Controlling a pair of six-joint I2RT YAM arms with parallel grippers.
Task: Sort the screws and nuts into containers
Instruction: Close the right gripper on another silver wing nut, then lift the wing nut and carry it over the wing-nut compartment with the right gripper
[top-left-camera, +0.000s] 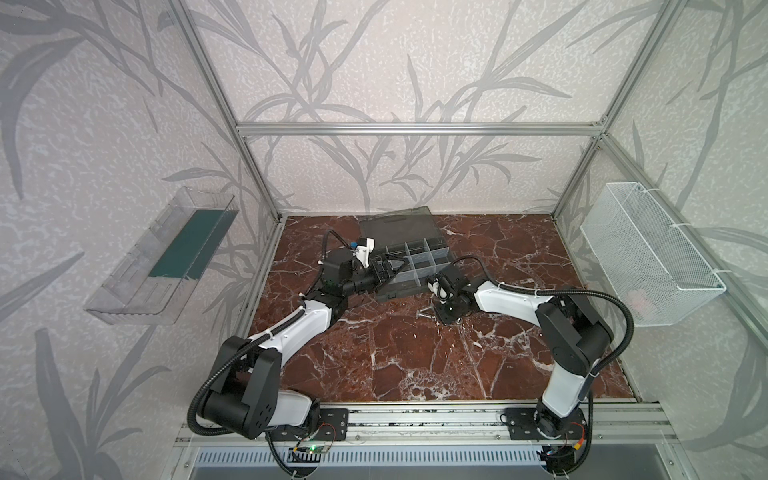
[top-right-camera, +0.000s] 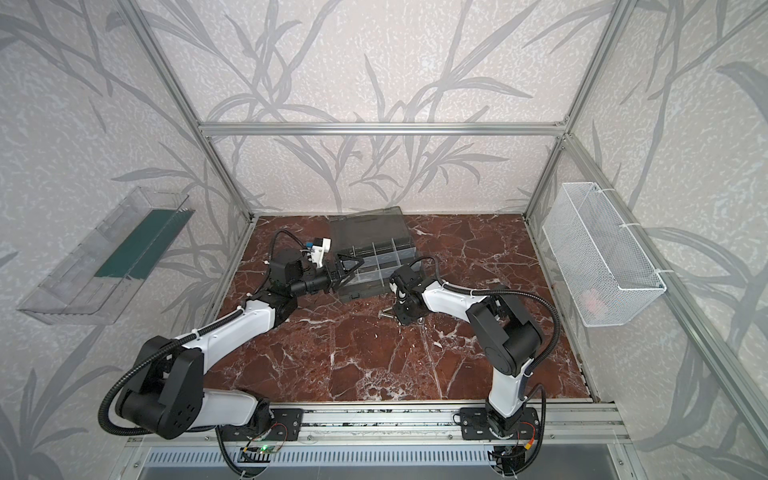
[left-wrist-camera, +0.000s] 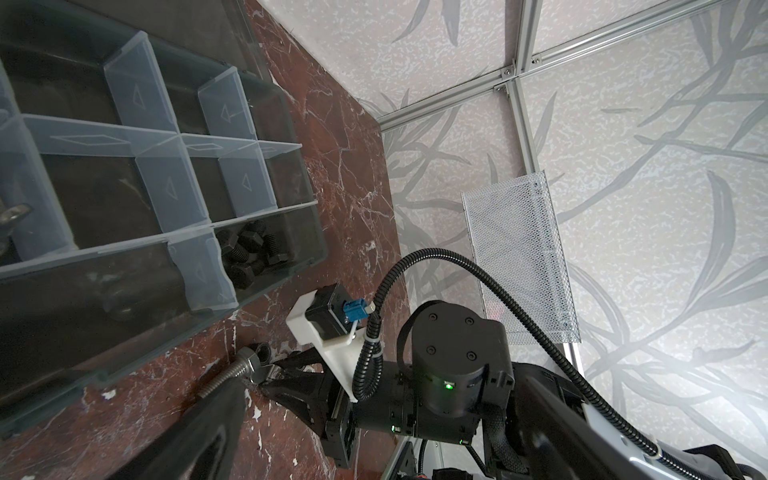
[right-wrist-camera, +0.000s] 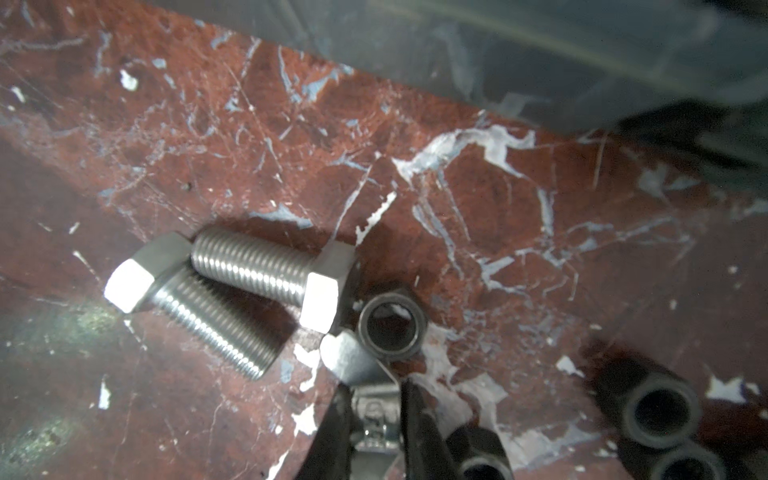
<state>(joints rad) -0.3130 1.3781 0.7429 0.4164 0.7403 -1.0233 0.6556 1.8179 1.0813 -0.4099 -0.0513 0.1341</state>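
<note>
The dark grey organizer case (top-left-camera: 399, 291) (top-right-camera: 360, 291) lies open at the back of the table, lid (top-left-camera: 395, 226) flat behind it. Its containers (left-wrist-camera: 104, 216) have translucent dividers; one holds black bolts (left-wrist-camera: 249, 253). Two silver screws (right-wrist-camera: 249, 270) (top-left-camera: 424, 314) lie crossed on the marble in front of the case, a black nut (right-wrist-camera: 392, 326) beside them and more black nuts (right-wrist-camera: 660, 407) nearby. My right gripper (right-wrist-camera: 372, 399) (top-left-camera: 445, 316) points down at the table, shut on a silver wing nut (right-wrist-camera: 345, 357). My left gripper (top-left-camera: 395, 266) (top-right-camera: 353, 264) hovers open at the case's left edge, empty.
A white wire-mesh basket (top-left-camera: 648, 257) hangs on the right wall and a clear plastic tray (top-left-camera: 166, 253) on the left wall. Aluminium frame posts (top-left-camera: 257, 178) stand at the table's back corners. A metal rail (top-left-camera: 415, 419) runs along the front edge.
</note>
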